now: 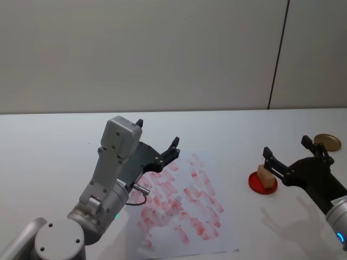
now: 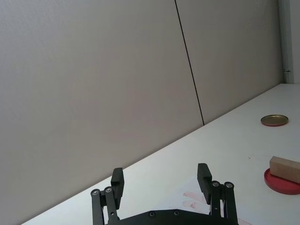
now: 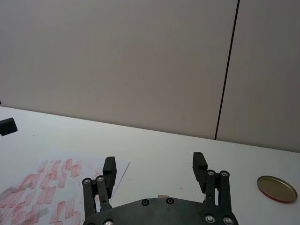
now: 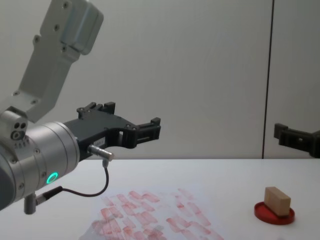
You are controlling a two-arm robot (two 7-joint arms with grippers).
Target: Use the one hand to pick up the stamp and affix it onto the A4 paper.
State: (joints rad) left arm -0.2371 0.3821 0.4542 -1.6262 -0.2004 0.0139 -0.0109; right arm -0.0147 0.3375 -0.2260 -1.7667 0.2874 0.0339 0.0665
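Note:
The stamp, a small tan wooden block, rests on a round red ink pad to the right of the A4 paper, a white sheet covered in pale red prints. My right gripper hovers open just behind and right of the stamp, with nothing between its fingers. Above the paper's far left corner, my left gripper is raised and open, holding nothing. From the chest view the stamp sits on the pad with the right gripper well above it. The left wrist view catches the stamp off to one side.
A flat gold lid lies on the white table behind the right gripper, near the far right edge. A grey wall with a dark seam closes off the back of the table.

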